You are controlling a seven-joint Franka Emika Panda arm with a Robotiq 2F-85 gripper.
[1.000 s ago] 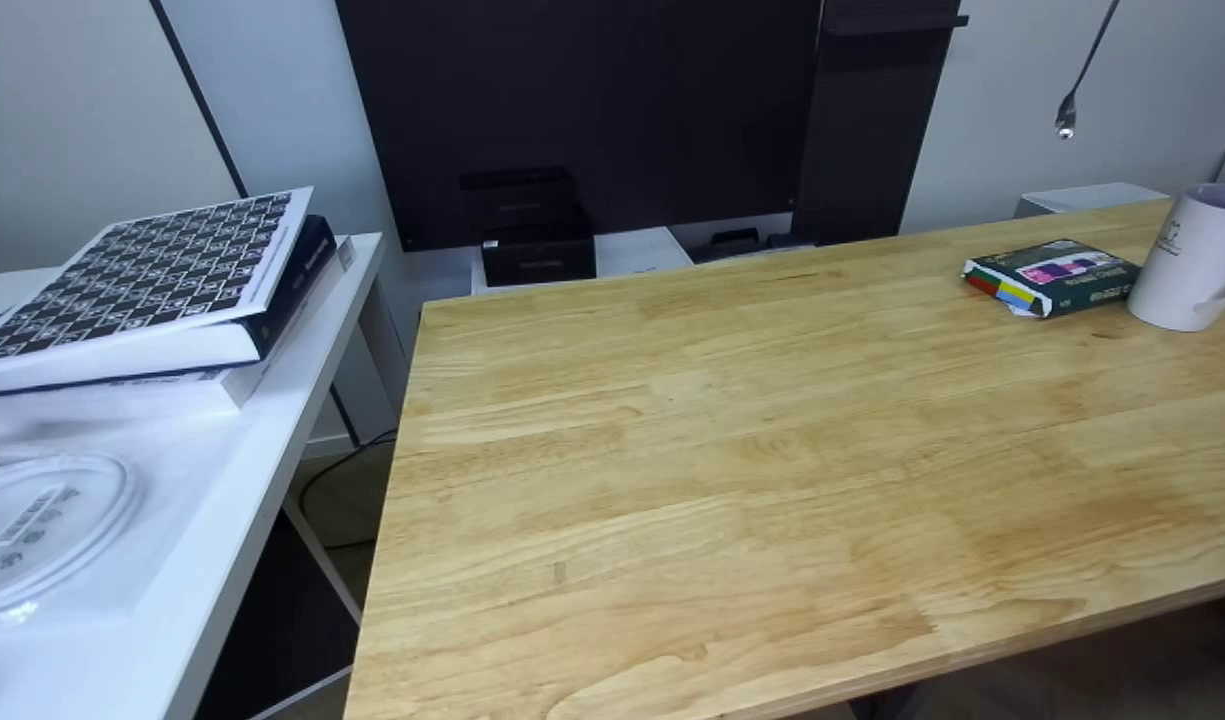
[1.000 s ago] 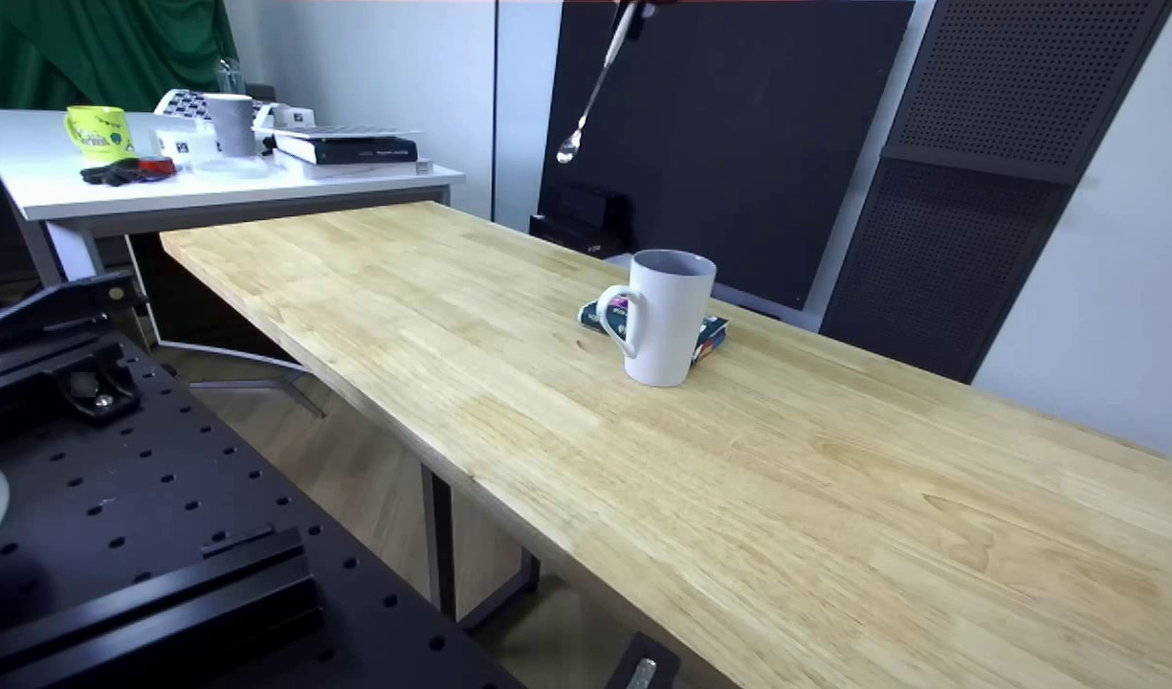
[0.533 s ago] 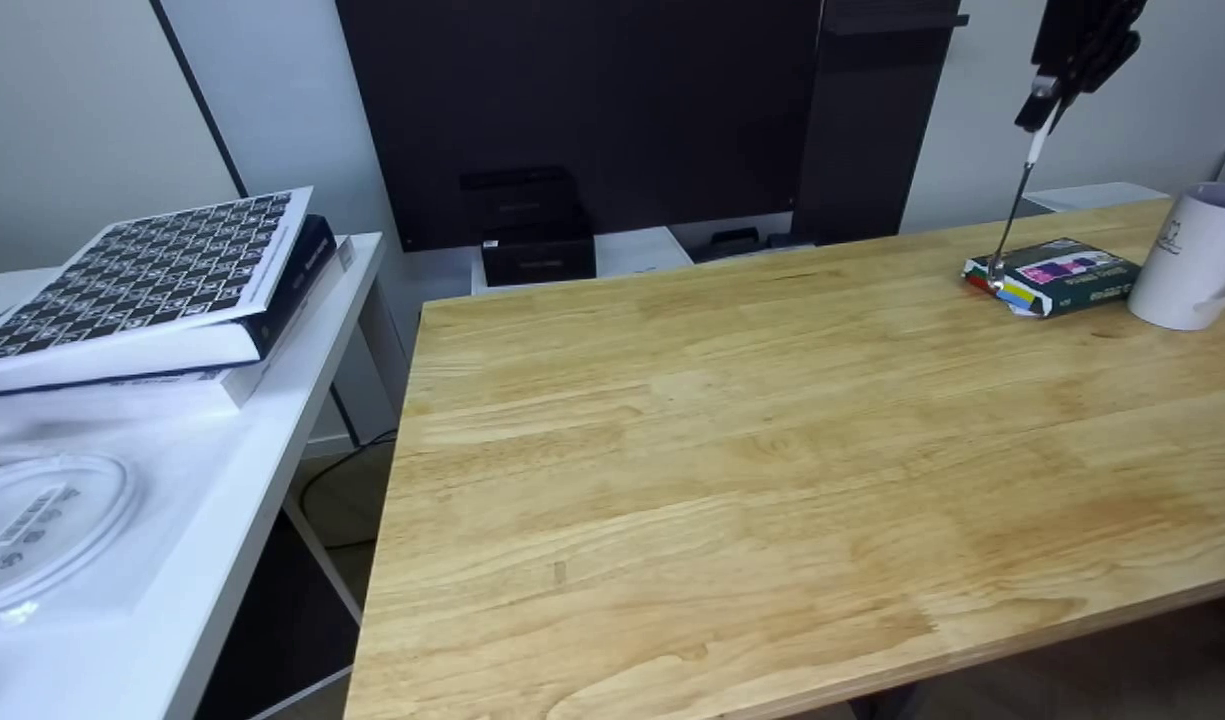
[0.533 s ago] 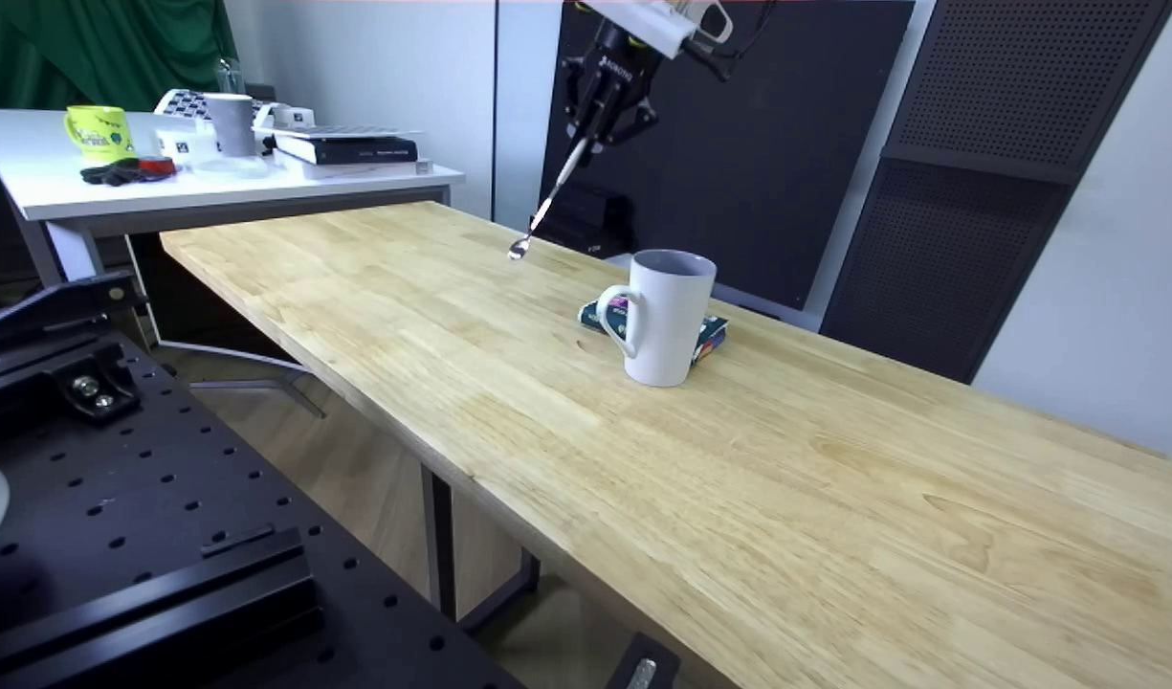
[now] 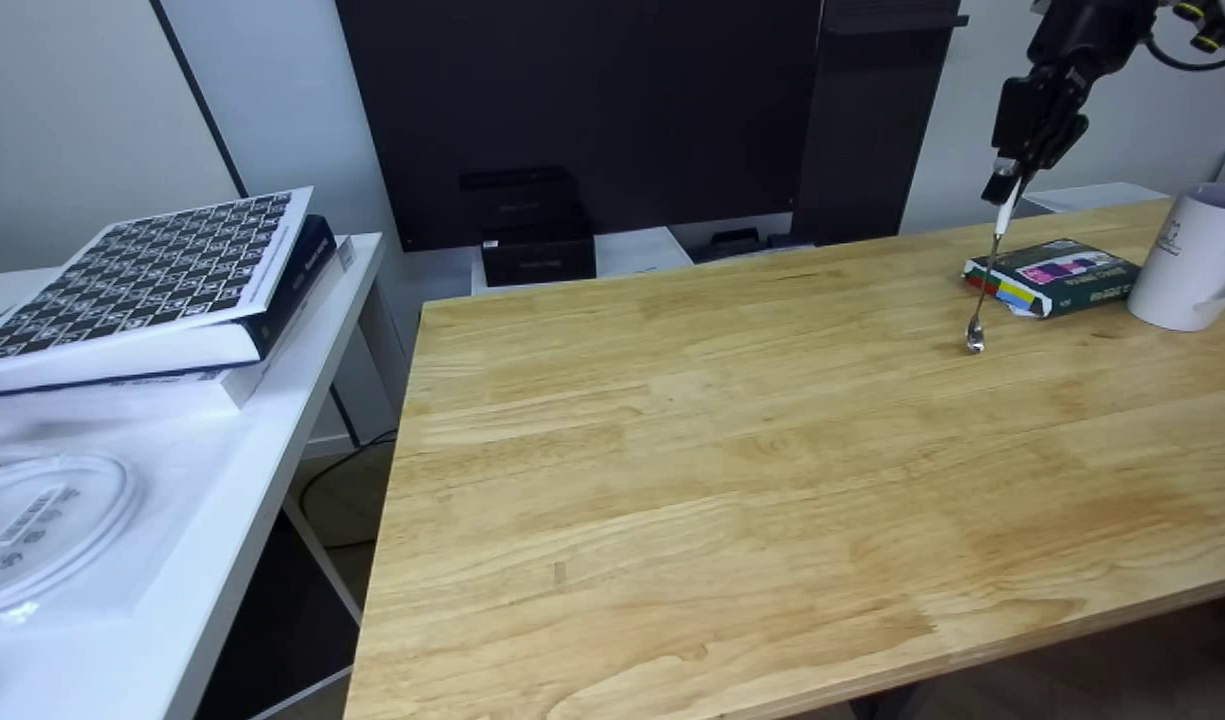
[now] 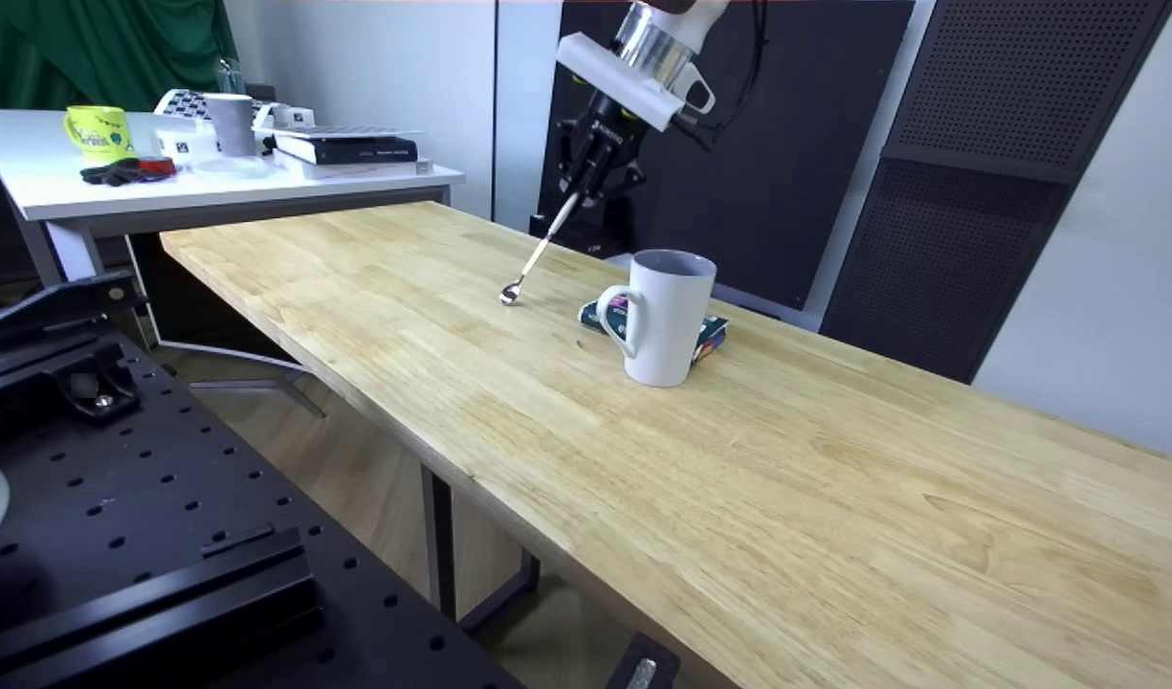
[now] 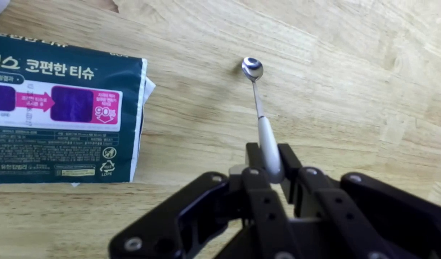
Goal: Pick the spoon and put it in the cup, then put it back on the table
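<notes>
The spoon [image 7: 268, 144] has a white handle and a silvery bowl. My gripper [image 7: 271, 155] is shut on the handle, with a finger on each side. The spoon slants bowl down in both exterior views [image 5: 975, 336] [image 6: 511, 293]. Its bowl is at or just above the wooden table [image 5: 722, 480]; whether it touches I cannot tell. The gripper also shows in both exterior views [image 5: 1014, 180] [image 6: 582, 188], well above the tabletop. The white cup [image 6: 670, 330] stands upright on the table, away from the spoon; it also shows in an exterior view [image 5: 1184, 268].
A flat green multicoloured pack [image 7: 62, 111] lies between the spoon and the cup, also in an exterior view [image 5: 1057, 275]. A white side table [image 5: 202, 470] bears stacked books [image 5: 152, 270]. A black perforated plate [image 6: 193, 459] is beside the table's near edge [image 6: 452, 478].
My gripper has come down into view in both exterior views, carrying the spoon. The spoon's bowl has dropped from high above the table to the tabletop's level or just over it.
</notes>
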